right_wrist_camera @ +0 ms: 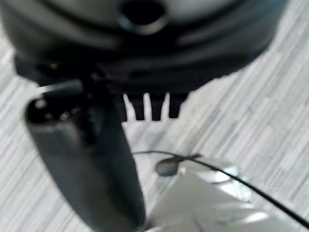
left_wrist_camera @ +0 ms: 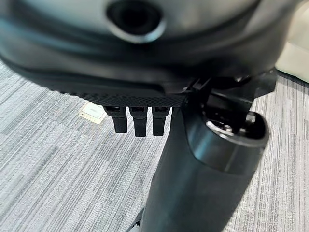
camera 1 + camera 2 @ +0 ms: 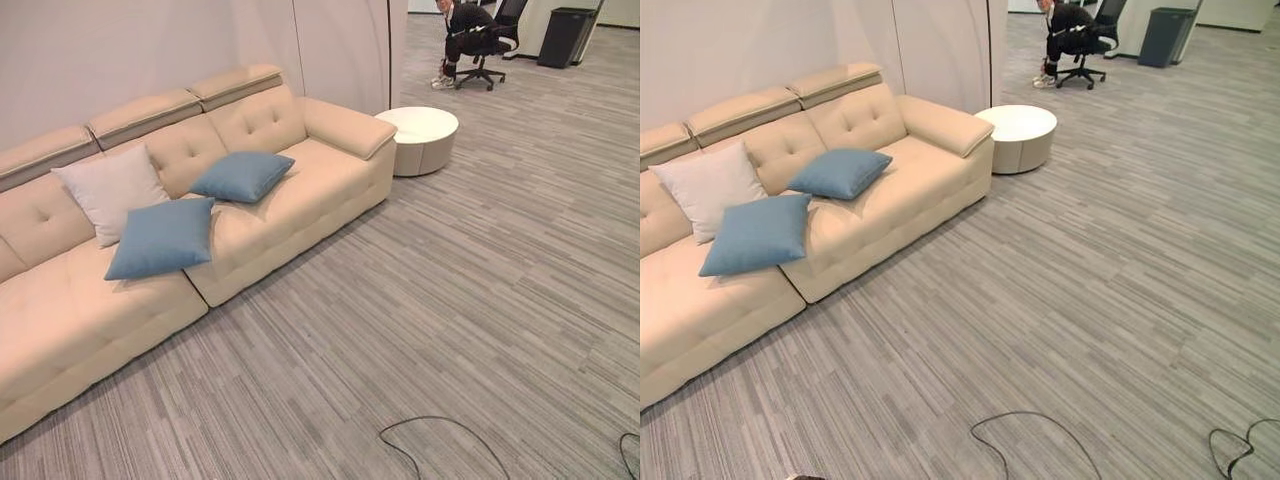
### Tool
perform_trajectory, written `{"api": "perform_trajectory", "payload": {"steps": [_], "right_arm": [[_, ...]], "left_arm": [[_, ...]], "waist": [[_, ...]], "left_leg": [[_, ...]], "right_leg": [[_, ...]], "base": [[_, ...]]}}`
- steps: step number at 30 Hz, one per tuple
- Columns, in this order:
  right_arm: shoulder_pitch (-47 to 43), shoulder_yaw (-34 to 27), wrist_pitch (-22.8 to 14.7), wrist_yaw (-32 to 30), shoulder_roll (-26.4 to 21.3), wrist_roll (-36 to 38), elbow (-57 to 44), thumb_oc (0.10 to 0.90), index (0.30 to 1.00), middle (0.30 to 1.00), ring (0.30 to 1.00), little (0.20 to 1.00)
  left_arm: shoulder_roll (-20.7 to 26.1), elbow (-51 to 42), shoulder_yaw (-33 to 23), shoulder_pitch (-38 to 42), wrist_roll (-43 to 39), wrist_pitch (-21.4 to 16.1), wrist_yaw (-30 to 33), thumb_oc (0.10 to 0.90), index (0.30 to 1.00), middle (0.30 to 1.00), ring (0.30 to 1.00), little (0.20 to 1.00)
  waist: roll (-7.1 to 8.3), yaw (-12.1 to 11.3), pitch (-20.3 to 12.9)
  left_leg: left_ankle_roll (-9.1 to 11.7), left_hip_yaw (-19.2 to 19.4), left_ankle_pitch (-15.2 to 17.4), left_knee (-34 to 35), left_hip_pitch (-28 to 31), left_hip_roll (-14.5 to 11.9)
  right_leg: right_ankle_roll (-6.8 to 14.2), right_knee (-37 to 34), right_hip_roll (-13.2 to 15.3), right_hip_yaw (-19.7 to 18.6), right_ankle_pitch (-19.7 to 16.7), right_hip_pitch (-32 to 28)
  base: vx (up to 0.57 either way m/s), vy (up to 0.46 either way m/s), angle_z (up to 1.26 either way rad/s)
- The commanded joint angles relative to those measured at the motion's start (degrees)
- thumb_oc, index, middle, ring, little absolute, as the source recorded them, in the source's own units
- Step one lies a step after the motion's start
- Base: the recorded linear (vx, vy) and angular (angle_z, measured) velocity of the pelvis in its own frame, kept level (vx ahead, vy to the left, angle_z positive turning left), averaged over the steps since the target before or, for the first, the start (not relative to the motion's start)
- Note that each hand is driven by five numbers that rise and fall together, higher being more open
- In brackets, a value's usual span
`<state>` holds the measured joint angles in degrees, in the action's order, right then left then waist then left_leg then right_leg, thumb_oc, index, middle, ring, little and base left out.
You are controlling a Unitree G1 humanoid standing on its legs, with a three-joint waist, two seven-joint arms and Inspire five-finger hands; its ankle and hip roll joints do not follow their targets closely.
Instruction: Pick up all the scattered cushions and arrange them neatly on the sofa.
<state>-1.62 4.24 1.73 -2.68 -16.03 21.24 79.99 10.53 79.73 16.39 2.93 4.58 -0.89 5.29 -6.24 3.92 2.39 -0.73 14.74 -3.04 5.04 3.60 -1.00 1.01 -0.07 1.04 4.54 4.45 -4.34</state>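
Cushions, three of them, already lie on the cream sofa [image 3: 300, 200]: a white cushion [image 3: 112, 190] leaning against the backrest, a blue cushion [image 3: 162, 238] resting just in front of it and overlapping its lower edge, and a second blue cushion [image 3: 242, 175] lying flat on the next seat, near the others. We see our left hand [image 2: 140, 118] in its wrist view, fingers straight and pointing down at the grey carpet [image 3: 450, 300], thumb out, holding nothing; our right hand [image 1: 152, 106] hangs the same way, relaxed and empty. Both hands are well away from the sofa and from every cushion. We see no cushion lying on the carpet, so we judge the picking up is finished or nearly so, and what remains is tidying. The next move would call for stepping closer and reaching out to straighten the two blue cushions against the backrest. Beyond the sofa's far arm stands a round white table [image 3: 420, 130]
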Motion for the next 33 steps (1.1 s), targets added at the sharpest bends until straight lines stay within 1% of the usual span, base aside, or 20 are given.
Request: {"api": "perform_trajectory", "payload": {"steps": [1,12,15,16,17,18,19,20,21,22,23,24,25,26,28,29,30,31,32,33], "right_arm": [[-3.35,0.87,-0.84,0.34,1.77,0.27,1.65,0.8,0.9,0.9,0.9,0.9],[-2.35,1.8,-1.66,0.16,1.24,-1.09,1.09,0.8,0.9,0.9,0.9,0.9],[-3.31,2.56,-1.79,0.45,1.14,-1.48,-0.15,0.8,0.9,0.9,0.9,0.9],[-3.85,3.77,-2.09,0.34,0.85,-2.57,-0.73,0.8,0.9,0.9,0.9,0.9],[-3.89,3.77,-2.09,0.34,0.86,-2.58,-0.71,0.8,0.9,0.9,0.9,0.9],[-3.97,4.24,-2.17,0.78,0.14,-3.27,-0.27,0.8,0.9,0.9,0.9,0.9],[-4.13,4.82,-1.8,0.97,-0.07,-4.15,-0.13,0.8,0.9,0.9,0.9,0.9],[-4.13,4.83,-1.8,0.97,-0.07,-4.15,-0.13,0.8,0.9,0.9,0.9,0.9],[-4.22,6.54,-0.65,1.08,-0.08,-7.18,1.38,0.8,0.9,0.9,0.9,0.9],[-3.97,7.62,-0.2,1.54,0.05,-8.43,2.39,0.8,0.9,0.9,0.9,0.9],[-3.88,7.96,-0.24,1.76,0.15,-8.48,2.48,0.8,0.9,0.9,0.9,0.9],[-3.84,7.83,-0.52,2.11,0.0,-7.99,2.24,0.8,0.9,0.9,0.9,0.9],[-3.98,7.43,-0.74,2.23,-0.24,-7.77,1.94,0.8,0.9,0.9,0.9,0.9],[-3.84,7.28,-0.66,2.39,-0.08,-8.21,2.06,0.8,0.9,0.9,0.9,0.9],[-4.19,7.17,-0.74,1.8,0.38,-9.06,2.11,0.8,0.9,0.9,0.9,0.9],[-4.2,7.18,-0.74,1.79,0.42,-9.06,2.11,0.8,0.9,0.9,0.9,0.9],[-4.7,6.78,-0.92,1.56,1.41,-8.38,1.53,0.8,0.9,0.9,0.9,0.9],[-5.56,6.71,-1.16,1.75,1.72,-7.66,0.71,0.8,0.9,0.9,0.9,0.9],[-5.66,6.7,-1.17,1.73,1.77,-7.64,0.71,0.8,0.9,0.9,0.9,0.9],[-7.23,8.68,-1.42,1.56,2.75,-8.28,-1.81,0.8,0.9,0.9,0.9,0.9]], "left_arm": [[1.35,2.4,0.85,5.03,0.55,-0.29,0.49,0.8,0.9,0.9,0.9,0.9],[0.71,2.48,0.41,3.34,0.94,0.2,-0.25,0.8,0.9,0.9,0.9,0.9],[0.11,2.47,0.06,3.33,-0.4,-0.1,0.34,0.8,0.9,0.9,0.9,0.9],[0.01,2.1,-1.2,3.84,-3.28,-0.3,0.48,0.8,0.9,0.9,0.9,0.9],[0.02,2.11,-1.22,3.87,-3.3,-0.3,0.47,0.8,0.9,0.9,0.9,0.9],[0.28,0.94,-3.15,4.73,-7.54,-0.65,-0.15,0.8,0.9,0.9,0.9,0.9],[-0.06,0.19,-2.91,5.03,-8.29,-1.04,0.13,0.8,0.9,0.9,0.9,0.9],[-0.07,0.19,-2.92,5.02,-8.29,-1.04,0.13,0.8,0.9,0.9,0.9,0.9],[-0.07,-0.77,-2.39,5.69,-8.44,-1.26,0.92,0.8,0.9,0.9,0.9,0.9],[0.2,-0.35,-2.63,5.41,-8.3,-0.99,0.89,0.8,0.9,0.9,0.9,0.9],[0.56,0.06,-3.09,5.04,-8.38,-0.84,0.7,0.8,0.9,0.9,0.9,0.9],[1.54,1.2,-4.21,3.47,-8.47,-0.62,0.45,0.8,0.9,0.9,0.9,0.9],[2.7,2.58,-5.56,1.83,-8.48,-0.17,0.01,0.8,0.9,0.9,0.9,0.9],[3.23,4.06,-7.58,0.39,-8.9,0.03,-0.69,0.8,0.9,0.9,0.9,0.9],[5.09,6.46,-10.18,-0.92,-9.0,0.86,-0.06,0.8,0.9,0.9,0.9,0.9],[5.13,6.46,-10.19,-0.92,-9.0,0.86,-0.07,0.8,0.9,0.9,0.9,0.9],[6.69,7.59,-11.92,-0.73,-9.44,1.47,-0.39,0.8,0.9,0.9,0.9,0.9],[7.68,7.54,-12.48,-0.28,-9.29,1.64,-0.34,0.8,0.9,0.9,0.9,0.9],[7.75,7.52,-12.52,-0.2,-9.28,1.65,-0.37,0.8,0.9,0.9,0.9,0.9],[8.49,6.52,-12.25,1.03,-9.08,1.58,-0.02,0.8,0.9,0.9,0.9,0.9]], "waist": [[2.59,-0.58,1.09],[2.52,-2.13,3.45],[2.65,-2.56,5.31],[3.49,-3.43,7.38],[3.46,-3.28,7.22],[4.19,-4.66,9.16],[4.3,-4.96,9.98],[4.26,-4.9,9.91],[3.68,-6.07,11.36],[3.56,-7.1,11.26],[4.04,-7.89,10.84],[4.42,-9.3,10.25],[5.1,-10.89,9.9],[5.24,-11.33,8.82],[7.95,-12.71,8.06],[7.98,-12.66,7.98],[10.37,-13.53,7.94],[11.47,-13.92,7.81],[11.27,-14.14,7.71],[12.79,-13.42,8.23]], "left_leg": [[5.56,-2.44,4.86,-0.04,2.17,-4.31],[5.94,-4.6,4.2,-0.04,2.35,-5.12],[6.18,-5.51,3.44,-0.31,1.21,-5.45],[6.48,-6.15,4.66,-6.8,-3.18,-5.89],[6.48,-6.34,4.96,-7.42,-3.74,-5.95],[7.39,-6.78,5.95,-16.35,-9.24,-6.45],[8.02,-6.92,4.43,-22.14,-14.23,-6.43],[8.02,-7.0,4.47,-22.25,-14.37,-6.45],[8.63,-3.23,0.24,-26.74,-20.2,-8.62],[7.62,0.26,0.95,-24.36,-21.88,-9.07],[7.05,2.14,1.04,-22.91,-23.84,-8.83],[7.09,3.41,-0.69,-19.64,-25.49,-8.64],[7.27,3.24,-2.03,-17.83,-27.15,-8.91],[6.54,2.75,-1.47,-15.36,-25.42,-8.04],[4.37,0.29,-0.24,-19.61,-28.28,-6.5],[4.36,0.24,-0.13,-19.8,-28.45,-6.51],[3.48,0.04,3.26,-21.52,-27.38,-5.25],[2.54,0.24,4.8,-21.26,-26.43,-4.63],[1.93,1.03,3.53,-20.73,-26.73,-5.01],[0.13,0.6,6.37,-20.63,-25.07,-3.85]], "right_leg": [[7.52,-4.93,5.97,1.9,-3.43,0.24],[6.88,-4.93,4.88,4.05,-2.42,-1.05],[6.67,-4.93,4.72,4.29,-2.55,-0.36],[6.12,-4.93,5.13,4.51,-2.71,0.41],[6.11,-4.93,5.11,4.66,-2.73,0.6],[5.14,-4.92,5.73,6.07,-2.03,0.52],[4.39,-4.93,6.07,7.48,-1.57,0.84],[4.39,-4.93,6.04,7.54,-1.57,0.9],[3.54,-4.93,6.1,10.71,0.55,0.42],[3.81,-4.93,6.08,12.22,1.74,-0.46],[3.89,-4.93,6.19,12.81,2.32,-0.96],[4.15,-4.93,5.88,13.38,3.26,-1.97],[4.6,-4.93,5.79,13.88,4.1,-3.17],[5.06,-4.93,5.29,14.11,4.87,-4.28],[4.85,-2.92,5.94,14.38,5.18,-6.72],[4.87,-2.88,5.93,14.42,5.23,-6.64],[5.27,3.21,7.12,14.2,6.41,-6.44],[6.34,7.88,7.73,13.8,6.07,-4.58],[6.21,7.85,7.59,14.07,5.32,-3.92],[8.0,18.34,8.39,12.84,0.88,1.22]], "base": [[0.0,-0.013,0.11],[0.02,-0.026,0.15],[-0.07,-0.033,0.18],[-0.1,-0.041,0.15],[-0.12,-0.088,0.09],[-0.07,-0.062,0.07],[-0.07,-0.061,0.18],[-0.05,-0.016,0.69],[0.1,0.032,1.07],[0.18,0.063,1.28],[0.31,0.122,1.04],[0.34,0.136,0.91],[0.43,0.156,0.6],[0.49,0.149,0.23],[0.38,0.079,-0.01],[0.43,0.084,0.02],[0.45,0.115,-0.02],[0.4,0.129,-0.06],[0.32,0.16,0.15],[0.3,0.181,0.3]]}}
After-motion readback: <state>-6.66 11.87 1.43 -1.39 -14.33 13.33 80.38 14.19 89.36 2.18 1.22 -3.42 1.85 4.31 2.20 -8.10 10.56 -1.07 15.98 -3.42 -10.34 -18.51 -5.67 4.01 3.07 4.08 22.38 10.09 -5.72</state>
